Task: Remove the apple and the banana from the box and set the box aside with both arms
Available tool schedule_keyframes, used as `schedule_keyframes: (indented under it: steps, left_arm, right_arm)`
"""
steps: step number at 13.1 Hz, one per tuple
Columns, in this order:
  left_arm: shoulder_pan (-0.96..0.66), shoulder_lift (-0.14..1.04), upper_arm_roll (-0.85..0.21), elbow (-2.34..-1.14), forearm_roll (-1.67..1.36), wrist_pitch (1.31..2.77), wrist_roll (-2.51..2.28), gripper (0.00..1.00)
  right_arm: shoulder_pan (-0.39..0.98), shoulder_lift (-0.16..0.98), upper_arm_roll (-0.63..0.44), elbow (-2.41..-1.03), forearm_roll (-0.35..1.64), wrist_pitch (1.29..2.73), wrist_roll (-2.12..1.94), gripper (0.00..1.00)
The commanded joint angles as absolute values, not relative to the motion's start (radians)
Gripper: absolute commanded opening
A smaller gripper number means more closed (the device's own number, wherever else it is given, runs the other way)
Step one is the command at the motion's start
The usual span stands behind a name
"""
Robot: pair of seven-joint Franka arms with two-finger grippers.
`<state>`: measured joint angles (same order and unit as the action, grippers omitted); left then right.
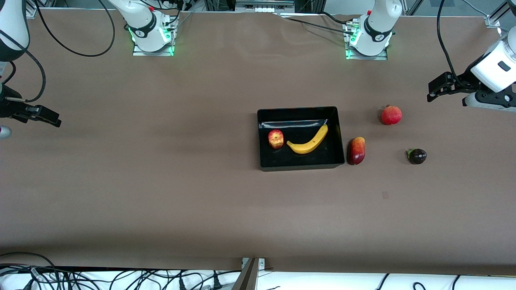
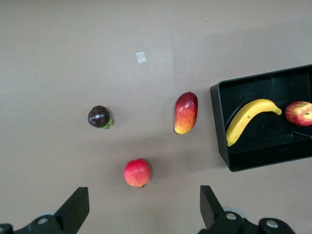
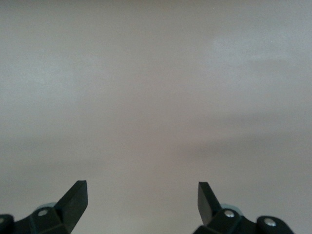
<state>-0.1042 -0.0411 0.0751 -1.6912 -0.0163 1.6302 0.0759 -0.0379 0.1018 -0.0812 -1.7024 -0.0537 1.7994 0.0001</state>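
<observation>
The black tray (image 2: pixel 253 161) and apple (image 2: pixel 300 113) run past the left wrist view's edge.

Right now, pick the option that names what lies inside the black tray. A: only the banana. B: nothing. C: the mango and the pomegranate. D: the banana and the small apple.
D: the banana and the small apple lie side by side inside the black tray, while the mango rests on the table just outside its wall.

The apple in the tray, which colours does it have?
The apple is red with yellowish blotches, clearest in the left wrist view.
</observation>
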Motion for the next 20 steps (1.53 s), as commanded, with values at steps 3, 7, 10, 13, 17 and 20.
schedule_keyframes:
  steps: [3, 7, 10, 13, 17, 20]
  left_arm:
    - [-0.104, -0.038, 0.061, -1.654, 0.025, 1.600, 0.055, 1.00]
    - [-0.106, -0.026, 0.060, -1.644, 0.025, 1.592, 0.052, 1.00]
    - [-0.117, -0.021, 0.046, -1.655, 0.020, 1.585, 0.038, 1.00]
    - [-0.118, 0.030, -0.029, -1.654, 0.011, 1.586, -0.009, 1.00]
    - [-0.143, 0.090, -0.118, -1.677, -0.005, 1.650, -0.165, 1.00]
    - [-0.191, 0.141, -0.201, -1.698, -0.005, 1.745, -0.297, 1.00]
  right_arm:
    - [-0.041, 0.106, -0.075, -1.706, -0.061, 1.796, -0.014, 1.00]
    - [-0.038, 0.107, -0.071, -1.710, -0.058, 1.795, -0.012, 1.00]
    - [-0.020, 0.113, -0.077, -1.703, -0.064, 1.792, -0.012, 1.00]
    - [-0.020, 0.107, -0.080, -1.700, -0.064, 1.792, -0.012, 1.00]
    - [-0.021, 0.086, -0.103, -1.697, -0.058, 1.743, -0.012, 1.00]
    - [-0.021, 0.083, -0.104, -1.684, -0.049, 1.733, -0.009, 1.00]
